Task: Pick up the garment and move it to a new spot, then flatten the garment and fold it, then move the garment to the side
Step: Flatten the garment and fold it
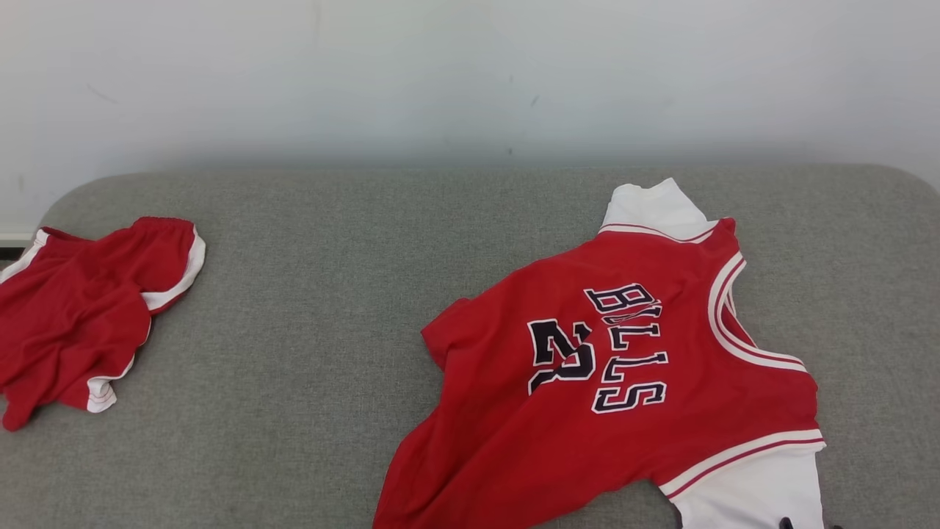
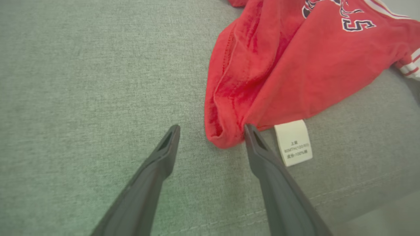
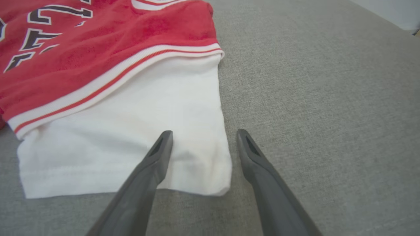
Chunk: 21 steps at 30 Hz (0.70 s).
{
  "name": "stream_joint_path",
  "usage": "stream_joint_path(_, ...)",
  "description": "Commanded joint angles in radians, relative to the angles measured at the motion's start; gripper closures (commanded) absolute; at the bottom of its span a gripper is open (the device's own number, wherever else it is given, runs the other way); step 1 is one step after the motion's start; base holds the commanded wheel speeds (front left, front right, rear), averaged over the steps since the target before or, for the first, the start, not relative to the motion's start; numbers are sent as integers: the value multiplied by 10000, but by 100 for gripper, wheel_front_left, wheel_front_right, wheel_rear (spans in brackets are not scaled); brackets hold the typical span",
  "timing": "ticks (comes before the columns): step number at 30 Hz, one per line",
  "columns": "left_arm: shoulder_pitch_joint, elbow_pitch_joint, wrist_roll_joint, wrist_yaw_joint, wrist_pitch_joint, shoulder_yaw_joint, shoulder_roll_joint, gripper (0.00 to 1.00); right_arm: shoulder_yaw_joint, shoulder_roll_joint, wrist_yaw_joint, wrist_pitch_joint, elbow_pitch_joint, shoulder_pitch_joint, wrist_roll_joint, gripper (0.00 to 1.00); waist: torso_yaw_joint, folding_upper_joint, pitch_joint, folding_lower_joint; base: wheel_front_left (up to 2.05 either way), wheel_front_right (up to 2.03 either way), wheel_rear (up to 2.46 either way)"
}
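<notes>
**Head view.** The garment (image 1: 624, 367), a red jersey with white sleeves, lies rumpled on the right of the grey cushion (image 1: 308, 308). The red shorts (image 1: 81, 308) lie well apart at the left. I judge the jersey light, limp and not slippery, and best taken at a hem or sleeve edge.

**Left wrist view.** My left end effector (image 2: 211, 127) is spread wide and empty, straddling the folded hem corner (image 2: 223, 131). One finger sits at the fabric's edge beside the care label (image 2: 293, 142); I cannot tell whether it touches.

**Right wrist view.** My right end effector (image 3: 204, 132) is spread wide and empty, bracketing the outer corner of the white sleeve (image 3: 131, 131).
</notes>
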Motion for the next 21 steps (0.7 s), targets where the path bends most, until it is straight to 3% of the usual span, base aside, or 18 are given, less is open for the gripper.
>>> stream_joint_path(1,-154,77,38,-4,-32,-27,-25,0,11,-31,-23,-2,97,-58,-101,0,37,0,11,0,0,0,0)
stream_joint_path(5,-435,384,-15,-10,-33,-166,-72,0,68,27,-23,1,677,-113,-54,0,91,0,35,0,0,0,0)
stream_joint_path(6,-489,436,-77,-10,-33,-205,-86,7,102,58,-23,14,851,-113,-17,0,91,0,41,0,0,0,0)
stream_joint_path(7,-543,469,-121,-11,-32,-226,-96,36,168,93,-23,25,951,-144,48,39,83,0,45,0,0,0,0)
stream_joint_path(8,-587,518,-213,-12,-33,-257,-104,56,243,97,-23,27,1030,-194,80,67,71,0,54,0,0,0,0)
stream_joint_path(9,-607,569,-285,-12,-33,-303,-114,100,321,100,-23,34,1112,-215,127,100,52,0,51,0,0,0,0)
stream_joint_path(16,-501,451,-848,-12,-33,-260,-136,100,317,229,-23,1,641,-231,969,100,-97,0,21,0,0,0,0)
stream_joint_path(21,-189,-693,-965,-13,-33,228,-74,100,387,169,-23,-2,-667,-247,1733,100,-192,0,70,0,0,0,0)
